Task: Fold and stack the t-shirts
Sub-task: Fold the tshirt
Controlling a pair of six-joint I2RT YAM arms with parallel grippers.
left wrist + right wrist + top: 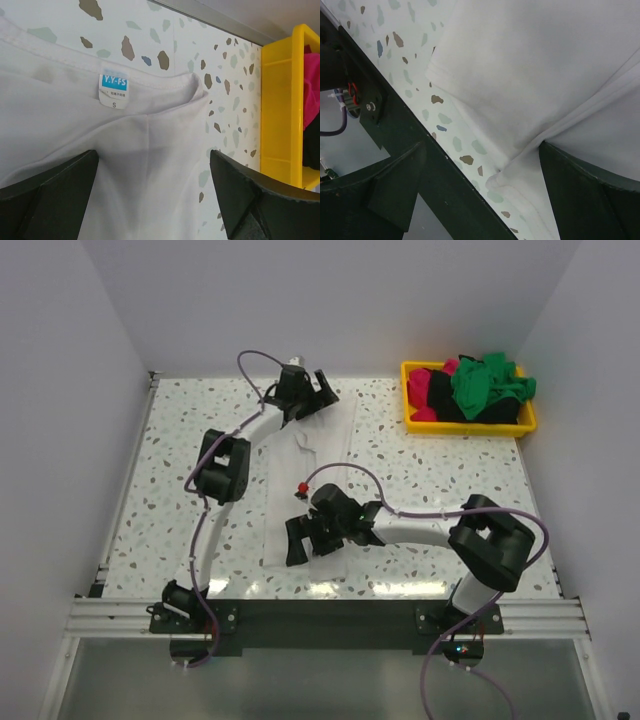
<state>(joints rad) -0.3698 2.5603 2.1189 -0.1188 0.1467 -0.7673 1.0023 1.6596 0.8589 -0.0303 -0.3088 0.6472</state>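
**A:** What fills the view from above?

**B:** A pale speckled surface [180, 490] with white walls around it. Two white and black robot arms are bolted at its near edge.

**A:** Where is the clothing?

**B:** A white t-shirt [322, 450] lies down the middle of the surface as a long narrow strip. It runs from the far side towards the near edge. Its collar is at the far end.

**A:** And the arms?

**B:** The left arm [225, 465] reaches to the far end of the strip. The left jaws stand wide apart above the collar and clamp nothing. The right arm [490, 540] bends across to the near end. The right jaws are also wide apart, over a stitched edge of the white cloth close to the surface's near rim, and they hold nothing either.

**A:** Anything else?

**B:** A yellow bin [470, 428] sits in the far right corner, well apart from the white shirt. Heaped inside are a green t-shirt [490, 385] on top, a pink t-shirt [425, 385] at the left and a black t-shirt [452, 410] underneath.

**A:** Any small details?

**B:** A blue and white label [114, 90] is sewn inside the collar and is marked with the letter S.
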